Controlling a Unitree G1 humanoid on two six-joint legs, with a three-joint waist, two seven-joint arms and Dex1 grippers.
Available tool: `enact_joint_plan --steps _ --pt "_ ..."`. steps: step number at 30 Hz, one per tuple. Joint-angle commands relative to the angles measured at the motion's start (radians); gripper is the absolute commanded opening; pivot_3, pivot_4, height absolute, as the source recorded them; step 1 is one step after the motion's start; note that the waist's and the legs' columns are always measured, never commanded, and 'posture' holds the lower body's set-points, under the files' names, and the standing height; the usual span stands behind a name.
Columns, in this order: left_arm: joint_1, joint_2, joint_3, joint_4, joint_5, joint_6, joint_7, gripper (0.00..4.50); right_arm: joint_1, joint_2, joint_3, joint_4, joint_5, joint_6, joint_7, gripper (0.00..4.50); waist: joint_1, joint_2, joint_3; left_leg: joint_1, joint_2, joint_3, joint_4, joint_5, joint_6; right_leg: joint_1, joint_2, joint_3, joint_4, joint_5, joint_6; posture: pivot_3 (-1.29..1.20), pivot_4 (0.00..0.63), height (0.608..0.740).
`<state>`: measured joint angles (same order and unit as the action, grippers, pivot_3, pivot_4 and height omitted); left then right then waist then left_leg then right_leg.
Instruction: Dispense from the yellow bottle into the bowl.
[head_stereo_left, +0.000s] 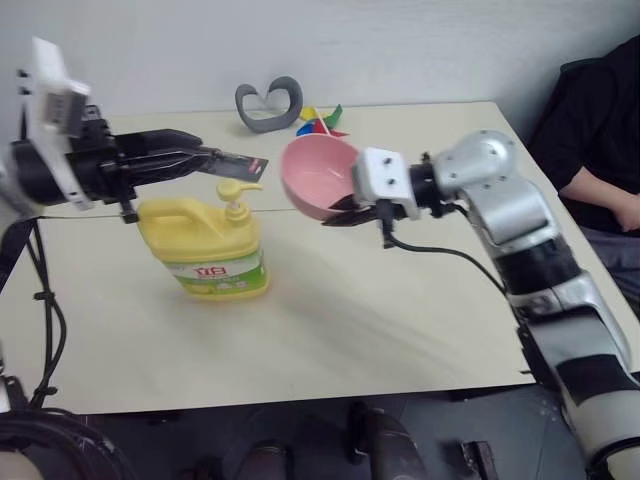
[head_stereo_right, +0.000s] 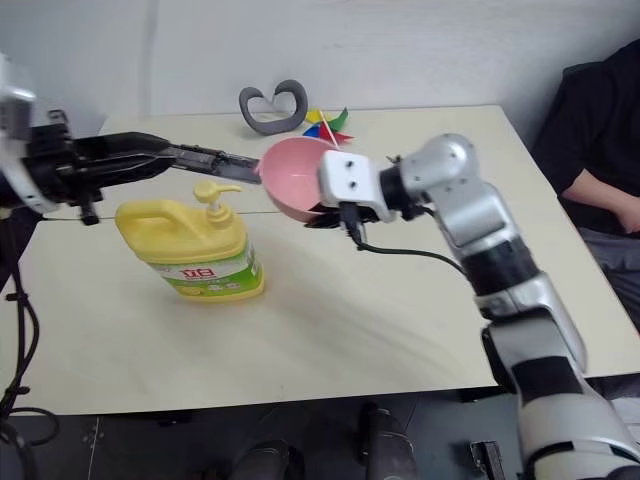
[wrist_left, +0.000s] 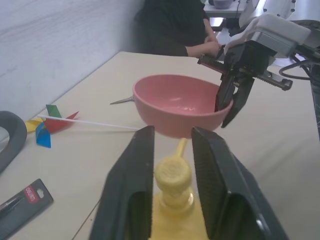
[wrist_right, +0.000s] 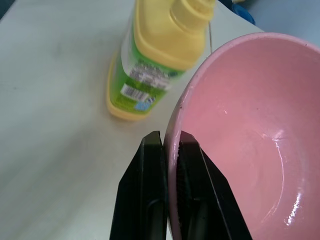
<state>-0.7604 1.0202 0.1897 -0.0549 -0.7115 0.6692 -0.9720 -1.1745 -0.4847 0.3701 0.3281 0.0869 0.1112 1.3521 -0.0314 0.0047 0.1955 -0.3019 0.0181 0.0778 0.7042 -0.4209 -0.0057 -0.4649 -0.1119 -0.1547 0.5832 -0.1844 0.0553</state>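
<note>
Two grippers work together: right gripper (wrist_right: 170, 150) pinches the bowl (head_stereo_left: 318, 176) rim; bring it under the spout. Left gripper (wrist_left: 172, 150), seemingly nearly closed, hovers above the pump (wrist_left: 172, 176); press straight down.

The right gripper (wrist_right: 171, 150) pinched the rim of the pink bowl (wrist_right: 250, 135), one black finger inside the wall and one outside. The bowl's inner wall gleamed. Beyond its rim the yellow bottle (wrist_right: 160, 55) stood on the pale surface (wrist_right: 55, 125), its green-and-white label showing.
</note>
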Motion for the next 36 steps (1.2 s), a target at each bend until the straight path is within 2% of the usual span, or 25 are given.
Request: enact_joint_plan --steps 1,10,20,28,36 --pt "-0.050 -0.017 -0.024 0.020 0.043 -0.034 -0.020 0.25 -0.067 0.040 0.011 0.085 -0.036 -0.077 0.014 0.00 0.000 0.000 0.000 -0.001 0.000 -0.001 0.000 0.000 0.000 0.000 0.000 -0.001 0.000 0.000 0.000 0.00 0.150 0.740" --pt "-0.046 -0.021 -0.003 0.006 0.054 -0.023 -0.052 0.25 -0.116 0.082 0.012 0.169 -0.073 -0.154 0.069 0.00 -0.001 0.000 0.000 -0.003 0.001 -0.003 0.004 0.000 0.000 -0.001 -0.001 -0.002 0.000 0.000 0.000 0.00 0.150 0.740" --pt "0.023 0.037 0.033 -0.032 0.060 -0.021 -0.118 0.25 -0.158 0.118 0.022 0.149 -0.077 -0.161 0.132 0.00 -0.003 0.001 0.001 -0.006 0.002 -0.006 0.011 -0.001 -0.001 -0.001 -0.001 -0.003 0.003 0.000 0.000 0.00 0.150 0.740" --pt "-0.041 -0.003 0.022 -0.010 0.081 -0.040 -0.078 0.25 -0.164 0.140 0.023 0.163 -0.089 -0.168 0.135 0.00 -0.002 0.001 0.001 -0.007 0.002 -0.007 0.011 -0.001 -0.001 -0.001 -0.001 -0.004 0.003 0.000 0.000 0.00 0.150 0.740" --pt "-0.027 -0.005 -0.005 -0.007 0.122 -0.064 -0.105 0.25 -0.173 0.126 0.019 0.181 -0.101 -0.186 0.151 0.00 -0.006 0.001 0.001 -0.007 0.002 -0.008 0.011 -0.001 -0.002 -0.001 -0.001 -0.004 0.003 0.000 0.000 0.00 0.150 0.740"
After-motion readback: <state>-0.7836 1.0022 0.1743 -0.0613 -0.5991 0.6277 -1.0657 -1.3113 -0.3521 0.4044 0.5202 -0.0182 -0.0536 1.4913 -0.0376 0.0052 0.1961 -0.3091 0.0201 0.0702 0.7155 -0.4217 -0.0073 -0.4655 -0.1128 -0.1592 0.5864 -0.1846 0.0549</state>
